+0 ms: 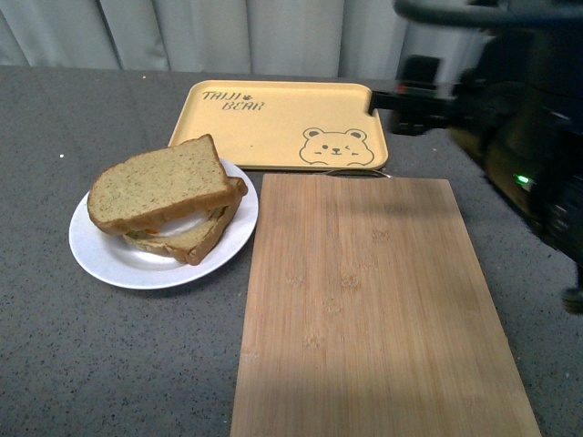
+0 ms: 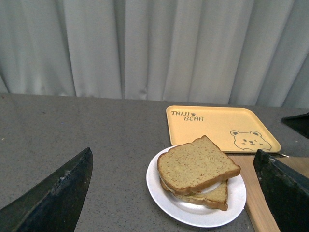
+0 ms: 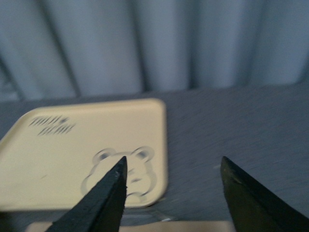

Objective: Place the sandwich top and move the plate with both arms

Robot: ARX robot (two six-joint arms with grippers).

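On the plate (image 1: 137, 266), left on the table (image 1: 91, 382), the top slice (image 1: 159, 187) sits on the lower slice (image 1: 196, 238).
The left tool (image 2: 174, 151) is spread wide and the right tool (image 3: 174, 158) is about half open, both holding nothing.

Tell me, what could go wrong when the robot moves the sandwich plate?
The sandwich top sits tilted and skewed over the lower slice, so it might slide off if the plate tips. The plate also lies right beside the wooden board, so its rim could catch on the board's edge when moved.
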